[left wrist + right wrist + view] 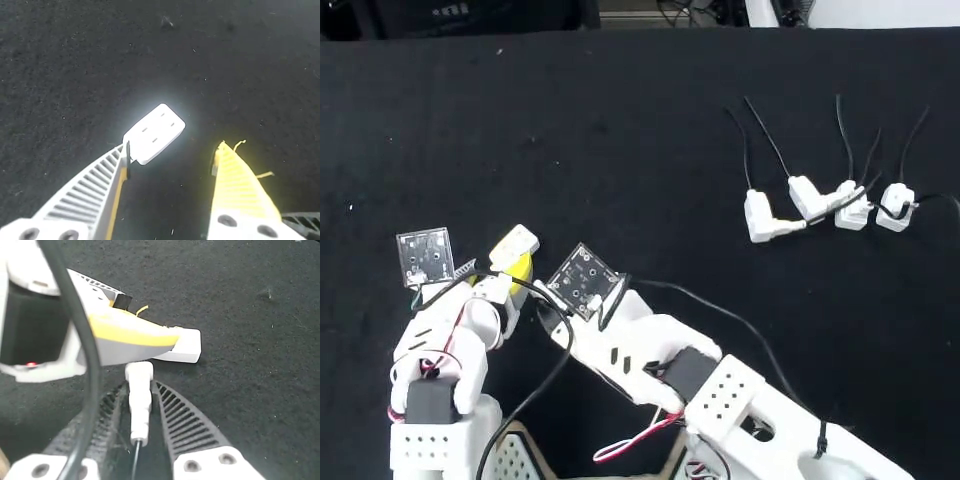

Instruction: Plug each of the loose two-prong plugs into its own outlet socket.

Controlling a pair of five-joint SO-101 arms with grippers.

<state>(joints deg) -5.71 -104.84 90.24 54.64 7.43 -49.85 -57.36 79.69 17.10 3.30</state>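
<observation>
Left gripper [174,149]: spread wide about the outlet socket [154,133], white finger [107,175] short of one edge, yellow finger [235,180] apart. Right gripper [140,386]: just beside the socket, pinching a two-prong plug [139,395] by its body, nose toward the socket. Socket probably light, hard, skid-prone; worth bracing at both edges. Plug stiff, cord limp. Four loose plugs [807,197] well apart from the socket.

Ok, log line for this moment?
left gripper open at socket | right gripper shut on plug, near socket | four loose plugs waiting

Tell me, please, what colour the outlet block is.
The outlet block is white; the left wrist view shows it best.
</observation>
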